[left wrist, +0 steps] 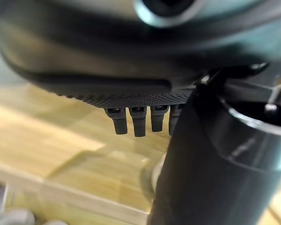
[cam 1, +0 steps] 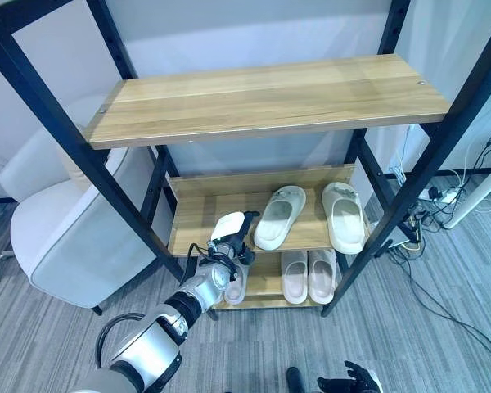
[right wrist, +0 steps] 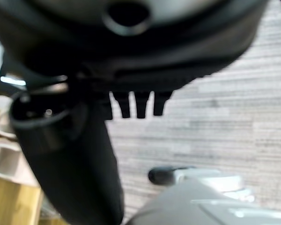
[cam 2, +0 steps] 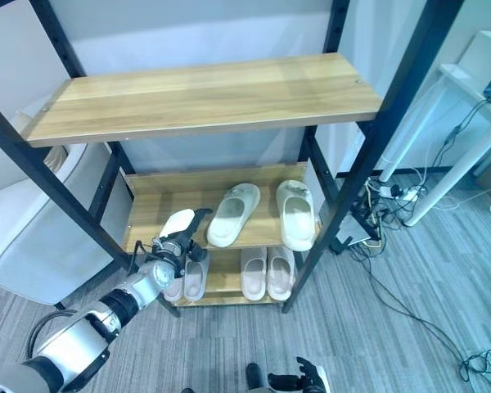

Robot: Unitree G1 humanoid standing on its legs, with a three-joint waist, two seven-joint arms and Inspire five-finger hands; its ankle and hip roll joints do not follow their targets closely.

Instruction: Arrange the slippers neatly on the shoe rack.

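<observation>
Two pale mint slippers (cam 1: 279,216) (cam 1: 344,216) lie on the rack's middle shelf (cam 1: 196,214), the left one angled, the right one straight. A pink pair (cam 1: 308,276) sits side by side on the bottom shelf. Another pale pink slipper (cam 1: 236,286) lies further left on that shelf, partly hidden by my left hand (cam 1: 229,246). This hand hovers at the front left of the middle shelf, fingers (left wrist: 131,123) straight, holding nothing. My right hand (cam 1: 349,381) hangs low over the floor, fingers relaxed and empty.
The rack's top shelf (cam 1: 266,98) is bare wood. Black slanted frame posts (cam 1: 106,188) (cam 1: 409,196) flank the front. A white armchair (cam 1: 65,237) stands left of the rack. Cables and a power strip (cam 1: 430,209) lie on the right, by a white table leg (cam 1: 479,195).
</observation>
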